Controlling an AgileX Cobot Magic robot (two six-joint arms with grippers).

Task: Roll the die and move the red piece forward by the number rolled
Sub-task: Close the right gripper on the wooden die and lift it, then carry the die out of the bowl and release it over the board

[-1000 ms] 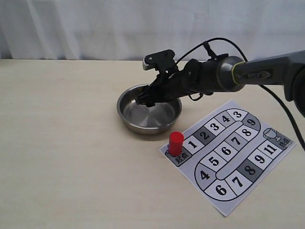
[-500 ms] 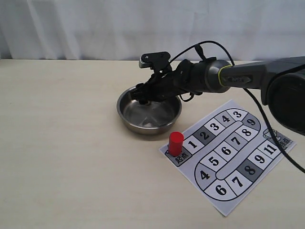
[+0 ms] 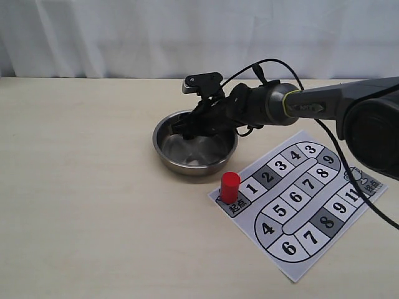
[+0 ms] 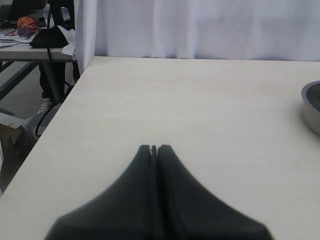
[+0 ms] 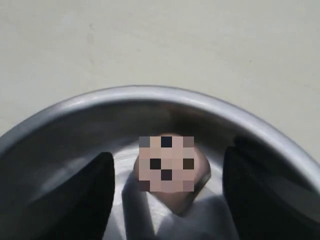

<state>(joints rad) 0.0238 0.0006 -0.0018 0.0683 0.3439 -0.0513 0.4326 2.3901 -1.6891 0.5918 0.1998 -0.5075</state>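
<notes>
The die – a pale beige cube with rounded corners – is seen lying on the brushed floor of a round steel bowl. Its upper face is broken into coarse blocks, so the pips cannot be counted. The right gripper is lowered into the bowl with its dark fingers spread wide, one on each side of the die and clear of it. In the exterior view the die is hidden behind that gripper. The red piece, a glossy upright cylinder, is stood on the start square at the corner of a flat paper board printed with numbered squares, just beside the bowl. The left gripper is held over the matte, pale table with its fingers pressed together – only blurred black tips are shown.
</notes>
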